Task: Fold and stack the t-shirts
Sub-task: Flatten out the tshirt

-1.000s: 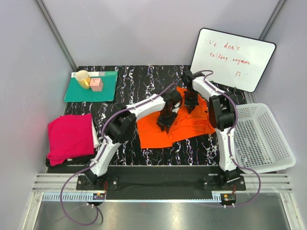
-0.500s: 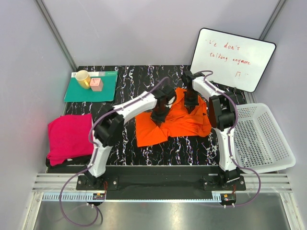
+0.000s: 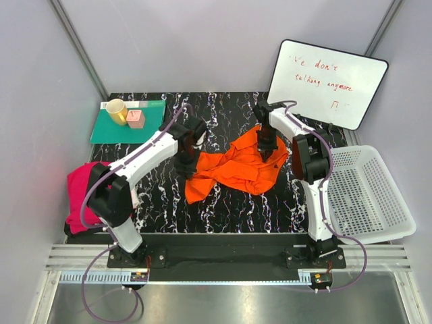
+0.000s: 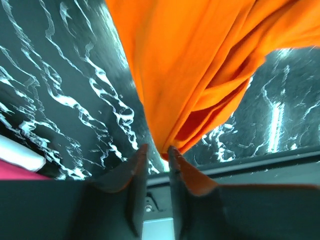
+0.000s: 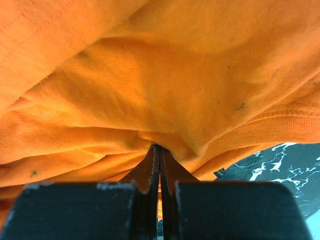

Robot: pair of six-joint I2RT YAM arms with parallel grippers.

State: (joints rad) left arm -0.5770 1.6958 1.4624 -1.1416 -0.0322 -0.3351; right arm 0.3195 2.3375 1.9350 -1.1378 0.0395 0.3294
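orange shirt (image 3: pixel 236 169): crumpled at the middle of the worktop (image 3: pixel 223 111) and stretched between the two grippers. Its left end is gathered to a point at the left gripper, and its near-left corner is draped onto the marbled surface.
left gripper (image 4: pixel 156 148): nearly closed, with a gathered edge of the orange shirt pinched between the fingertips. In the wrist view the cloth is seen fanning out from them. The shirt is held at its left end.
right gripper (image 5: pixel 159 148): the fingers are pressed together and a fold of the orange shirt is clamped between them, with cloth bunched round the tips. The shirt is held within its right part, in from the edge.
pink shirt (image 3: pixel 94 192): laid as a flat bundle at the near-left edge of the worktop, well apart from both grippers and from the orange shirt. It is partly hidden by the left arm.
mat (image 3: pixel 152 128): placed at the far-left corner, with a mug (image 3: pixel 116 110) and a small pink block (image 3: pixel 136 119) stood on it.
basket (image 3: pixel 371 196): set just beside the worktop's right edge.
whiteboard (image 3: pixel 327 82): propped at the far right.
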